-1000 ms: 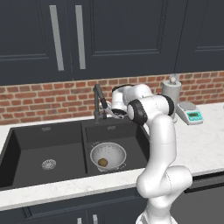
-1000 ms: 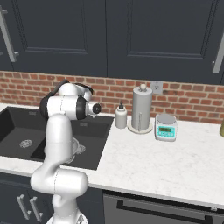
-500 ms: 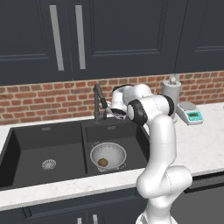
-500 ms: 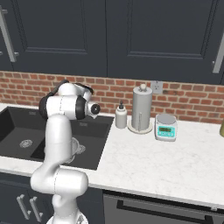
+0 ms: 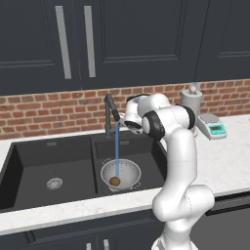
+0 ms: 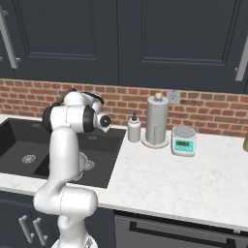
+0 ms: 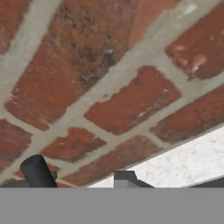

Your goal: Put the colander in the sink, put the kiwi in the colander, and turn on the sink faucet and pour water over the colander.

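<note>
Blue water [image 5: 116, 149] runs from the sink faucet [image 5: 110, 113] onto the kiwi [image 5: 114, 181] in the colander [image 5: 120, 174], right basin of the sink [image 5: 29, 156]. All steps look done. My claw, at faucet's 3 o'clock: can't tell its opening or hold.

Arm [image 5: 178, 161] upright, wrist bent forward; fingers' state unclear.
</note>
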